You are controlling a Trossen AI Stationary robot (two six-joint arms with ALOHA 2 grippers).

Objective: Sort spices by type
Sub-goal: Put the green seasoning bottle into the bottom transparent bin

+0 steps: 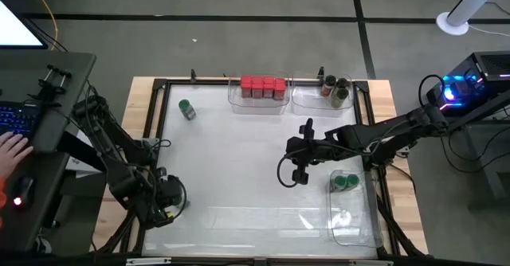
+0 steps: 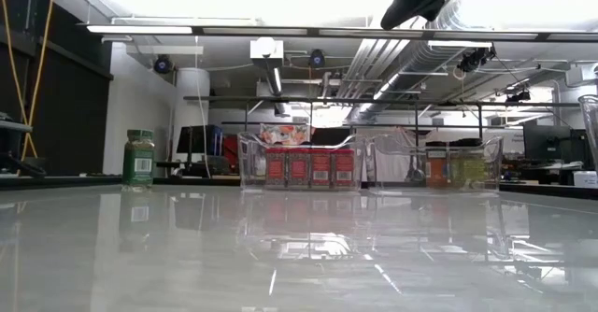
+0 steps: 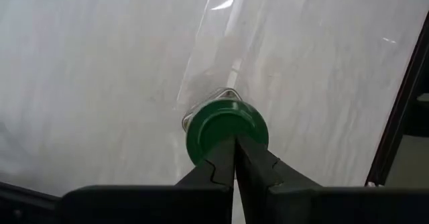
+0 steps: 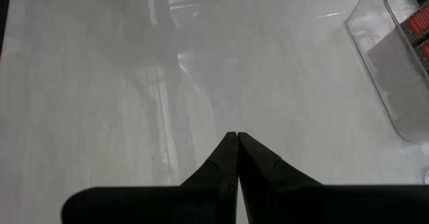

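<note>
One green-capped jar (image 1: 186, 109) stands upright near the table's far left (image 2: 138, 158). Red-capped jars (image 1: 263, 86) (image 2: 309, 167) fill a clear bin at the far edge. Three dark-capped jars (image 1: 336, 90) sit in the bin beside it. Green-capped jars (image 1: 345, 183) are in a clear bin near the right edge. My left gripper (image 1: 169, 201) (image 3: 234, 140) is shut at the near left; another jar's green round cap (image 3: 226, 130) shows just past its tips, and the arm hides that jar from above. My right gripper (image 1: 291, 148) (image 4: 236, 135) is shut and empty above the table's middle. My left gripper points down at the green cap (image 3: 209, 125) of an upright jar, its shut tips over the cap's edge. I cannot tell whether they touch it.
Three clear bins: the red-cap bin (image 1: 259, 100), the dark-cap bin (image 1: 315, 100) and the long bin at the right (image 1: 355, 218), whose near half holds nothing. A black frame (image 1: 159, 99) rims the white table. A person's hand (image 1: 11, 145) rests on a keyboard left of the table.
</note>
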